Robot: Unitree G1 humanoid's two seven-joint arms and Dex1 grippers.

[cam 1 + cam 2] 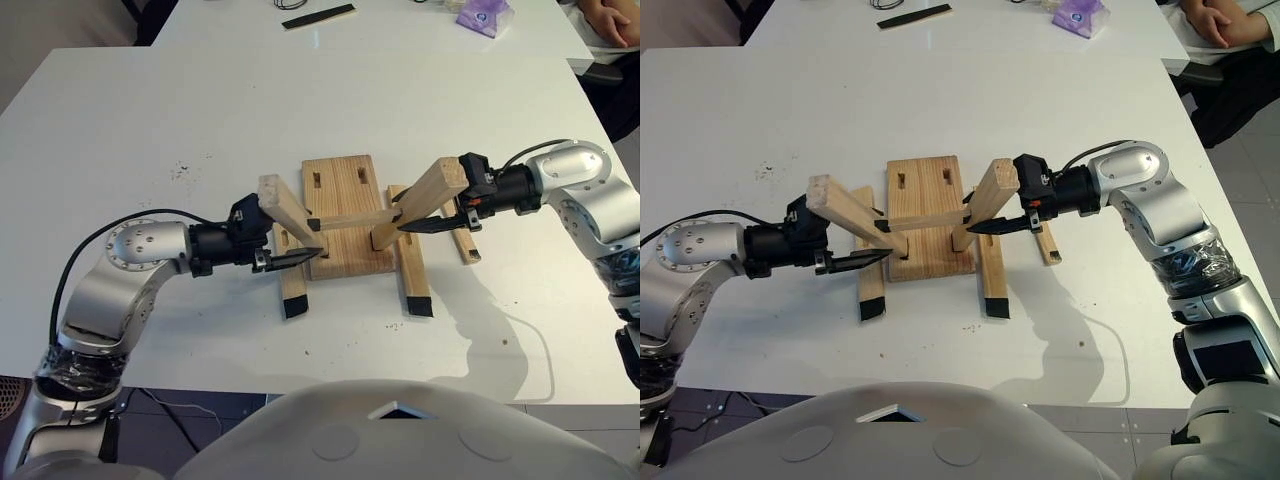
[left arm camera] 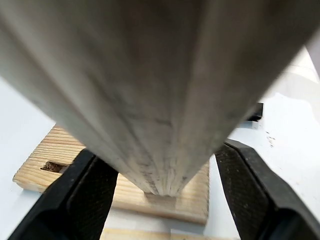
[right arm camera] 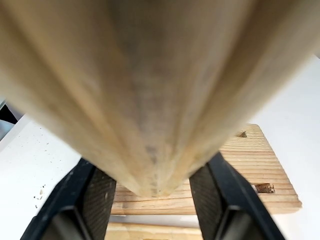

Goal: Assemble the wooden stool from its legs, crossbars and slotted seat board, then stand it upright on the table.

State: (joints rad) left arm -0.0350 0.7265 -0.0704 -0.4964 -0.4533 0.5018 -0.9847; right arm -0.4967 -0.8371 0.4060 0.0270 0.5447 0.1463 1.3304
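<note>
The slotted seat board (image 1: 345,178) lies flat at the table's middle. Two wooden legs stand tilted on it, joined by a thin crossbar (image 1: 350,221). My left gripper (image 1: 298,252) is shut on the left leg (image 1: 283,203), which shows close up as a leg (image 2: 150,90) between black fingers (image 2: 85,195). My right gripper (image 1: 415,224) is shut on the right leg (image 1: 428,196), also seen as a leg (image 3: 150,100) between its fingers (image 3: 95,200). Two more legs with black tips (image 1: 292,290) (image 1: 414,275) lie flat at the board's sides.
A short loose crossbar (image 1: 468,245) lies just right of the board. A black strip (image 1: 318,17) and a purple packet (image 1: 483,15) lie on the far table. A cable's shadow loops across the near right of the table.
</note>
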